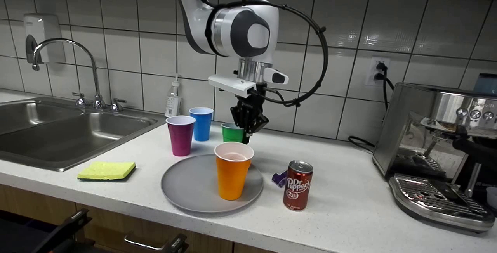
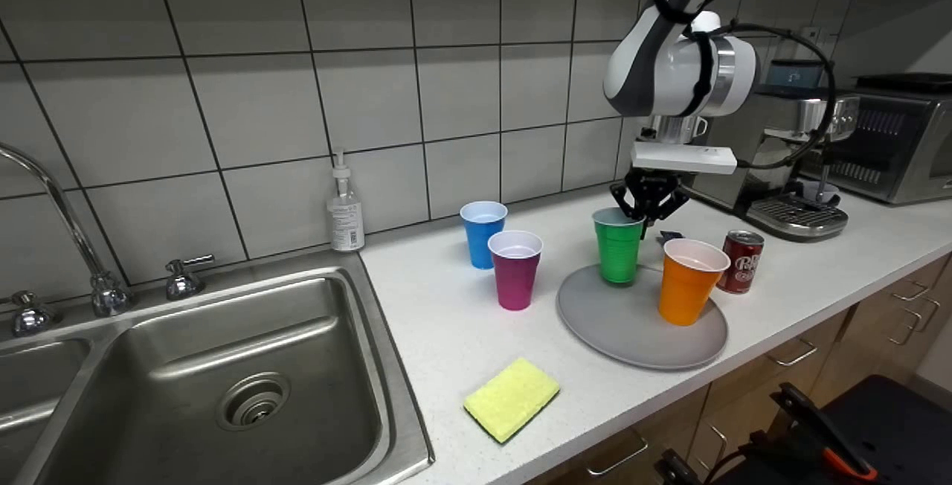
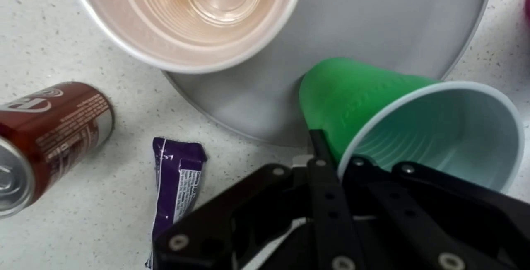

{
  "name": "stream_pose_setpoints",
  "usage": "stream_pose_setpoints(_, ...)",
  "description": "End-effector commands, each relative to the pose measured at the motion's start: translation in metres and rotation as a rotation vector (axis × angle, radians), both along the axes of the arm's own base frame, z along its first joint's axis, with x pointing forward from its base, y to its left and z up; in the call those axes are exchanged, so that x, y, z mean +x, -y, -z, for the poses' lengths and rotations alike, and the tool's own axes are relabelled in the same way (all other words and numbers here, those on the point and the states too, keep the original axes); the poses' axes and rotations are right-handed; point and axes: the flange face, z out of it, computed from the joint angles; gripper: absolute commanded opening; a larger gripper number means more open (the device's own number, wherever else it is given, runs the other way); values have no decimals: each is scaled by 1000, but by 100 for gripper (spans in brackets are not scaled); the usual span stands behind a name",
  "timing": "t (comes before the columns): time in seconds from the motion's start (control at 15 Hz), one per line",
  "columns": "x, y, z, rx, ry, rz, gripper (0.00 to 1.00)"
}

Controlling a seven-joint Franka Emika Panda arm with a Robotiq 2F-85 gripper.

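Fingers (image 3: 325, 195) pinched tight on the rim of the green cup (image 3: 335, 87), one inside, one outside; thin wall likely makes that the easy hold. Cup looks upright over the gray plate (image 2: 602, 325), near its edge; can't tell if the base touches. Orange cup (image 2: 688, 284) stands on the plate; Dr Pepper can (image 2: 742, 265) and purple packet (image 3: 174, 187) are on the counter (image 2: 446, 321) beside it.

On white counter (image 1: 341, 218): gray plate (image 1: 190, 185), yellow sponge (image 1: 106, 170), blue cup (image 1: 202, 127), magenta cup (image 1: 181, 138), soda can (image 1: 298, 187), purple wrapper (image 3: 178, 183), coffee machine (image 1: 438, 152).
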Motion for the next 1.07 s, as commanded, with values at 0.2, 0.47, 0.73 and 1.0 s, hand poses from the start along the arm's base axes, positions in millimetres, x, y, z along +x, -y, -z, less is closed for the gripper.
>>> stream_pose_setpoints(0.2, -6, 4, 1, -26, 14, -53, 1)
stream_pose_setpoints(0.47, -9, 4, 3, -30, 15, -62, 1)
stream_pose_setpoints(0.73, -10, 5, 2, -33, 18, -61, 34)
stream_pose_setpoints(1.0, -10, 5, -1, -31, 20, -65, 64)
